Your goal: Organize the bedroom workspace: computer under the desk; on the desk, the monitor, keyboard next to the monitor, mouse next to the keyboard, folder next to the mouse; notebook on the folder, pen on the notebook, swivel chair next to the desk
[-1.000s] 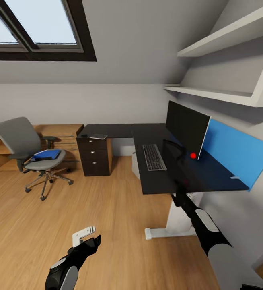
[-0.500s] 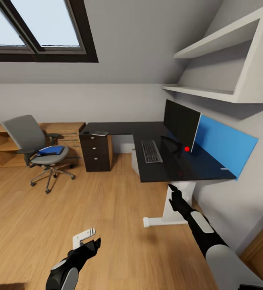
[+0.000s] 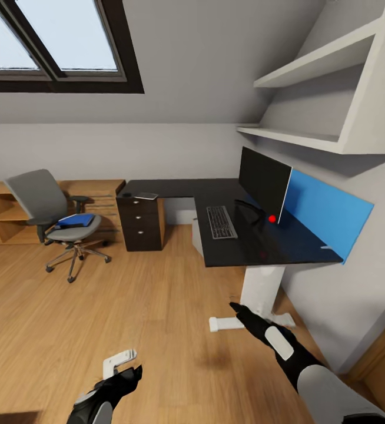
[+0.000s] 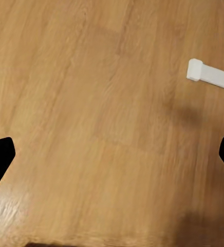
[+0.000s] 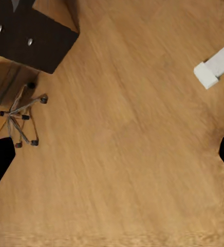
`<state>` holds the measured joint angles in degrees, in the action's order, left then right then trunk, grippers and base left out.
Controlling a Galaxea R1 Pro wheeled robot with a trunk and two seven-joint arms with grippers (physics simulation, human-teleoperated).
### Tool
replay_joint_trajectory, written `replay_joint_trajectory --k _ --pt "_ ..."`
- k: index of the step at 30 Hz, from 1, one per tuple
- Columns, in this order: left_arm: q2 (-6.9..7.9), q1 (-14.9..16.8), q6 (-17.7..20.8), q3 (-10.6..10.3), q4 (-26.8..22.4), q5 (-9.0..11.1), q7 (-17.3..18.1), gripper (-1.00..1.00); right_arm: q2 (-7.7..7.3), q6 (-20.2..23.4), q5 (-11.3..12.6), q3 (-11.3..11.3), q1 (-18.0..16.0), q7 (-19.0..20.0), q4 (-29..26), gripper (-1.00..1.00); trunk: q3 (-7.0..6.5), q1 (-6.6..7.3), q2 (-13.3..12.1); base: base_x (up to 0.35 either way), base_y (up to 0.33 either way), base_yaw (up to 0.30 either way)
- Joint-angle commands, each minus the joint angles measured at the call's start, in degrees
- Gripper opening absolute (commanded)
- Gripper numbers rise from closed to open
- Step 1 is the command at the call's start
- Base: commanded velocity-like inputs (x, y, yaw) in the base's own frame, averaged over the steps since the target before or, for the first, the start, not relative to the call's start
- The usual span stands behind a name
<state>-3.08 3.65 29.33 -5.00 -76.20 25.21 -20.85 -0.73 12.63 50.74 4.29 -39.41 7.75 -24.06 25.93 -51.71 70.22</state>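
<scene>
Now we have drawn our right gripper [image 3: 235,307] back from the desk [image 3: 263,247]; a second ago that arm reached over the desktop beside the monitor [image 3: 263,181], and now it hangs low by the desk's white leg, fingers spread wide with nothing between them. Our left gripper [image 3: 119,360] hovers over bare floor, also wide open and holding nothing. The keyboard [image 3: 221,221] lies on the desk just in front of the monitor. Well left of the desk, the folder [image 3: 75,220] rests on the swivel chair [image 3: 54,213]. We judge the desk work paused, with the folder likely next.
</scene>
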Motion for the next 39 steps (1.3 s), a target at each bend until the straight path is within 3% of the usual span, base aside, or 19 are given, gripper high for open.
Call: replay_joint_trajectory --k 1,4,8,16,20,22,23,27,30,39 --pt "0.25 0.0 -0.1 -0.1 1.3 0.6 -0.5 1.00 -0.05 0.0 -1.5 0.5 0.0 0.0 1.3 1.00 -0.13 0.23 -0.4 -0.001 0.000 0.000" --pt "0.95 0.0 -3.9 -0.2 7.4 0.6 -0.4 1.00 -0.06 -2.0 -11.5 0.6 0.0 0.1 7.7 1.00 -0.67 0.89 -1.6 0.000 0.000 0.000" --pt "1.23 0.0 -9.7 -0.2 12.9 0.6 -0.2 1.00 -0.18 -5.7 -14.9 0.6 0.0 0.1 12.1 1.00 -1.39 1.77 -3.2 0.000 0.000 0.000" --pt "1.34 0.0 -16.5 -0.5 26.7 -0.5 -0.2 1.00 -0.30 -11.3 -16.8 0.6 0.1 0.1 22.8 1.00 -2.83 3.52 -6.4 0.000 0.000 0.000" --pt "1.29 0.0 -19.7 -0.5 30.7 -1.6 -0.2 1.00 -0.41 -11.8 -17.5 0.6 1.4 0.2 24.1 1.00 -3.54 4.40 -8.0 0.000 0.000 0.000" --pt "1.34 0.0 -23.1 -0.5 34.3 -2.6 -0.2 1.00 -0.43 -12.4 -18.7 0.7 3.4 0.3 24.4 1.00 -3.90 4.84 -8.8 0.000 0.000 0.000" --pt "1.29 0.0 -26.6 -0.5 37.2 -3.1 -0.2 1.00 -0.39 -14.0 -20.5 0.7 5.0 0.3 24.5 1.00 -4.08 5.06 -9.2 0.000 0.000 0.000" --pt "1.13 0.0 -30.8 -0.6 39.4 -3.5 -0.1 1.00 -0.10 -18.3 -24.9 0.8 6.4 0.3 25.0 1.00 -4.80 5.94 -10.8 0.000 0.000 0.000" --pt "1.09 0.0 -31.8 -0.6 39.9 -3.6 -0.2 1.00 -0.02 -20.1 -26.8 0.8 6.7 0.3 25.1 1.00 -5.34 6.60 -12.0 0.000 0.000 0.000" --pt "1.11 0.0 -32.7 -0.5 40.3 -3.8 -0.3 1.00 0.09 -21.6 -28.1 0.8 7.0 0.5 25.2 1.00 -5.34 6.60 -12.0 0.000 0.000 0.000"
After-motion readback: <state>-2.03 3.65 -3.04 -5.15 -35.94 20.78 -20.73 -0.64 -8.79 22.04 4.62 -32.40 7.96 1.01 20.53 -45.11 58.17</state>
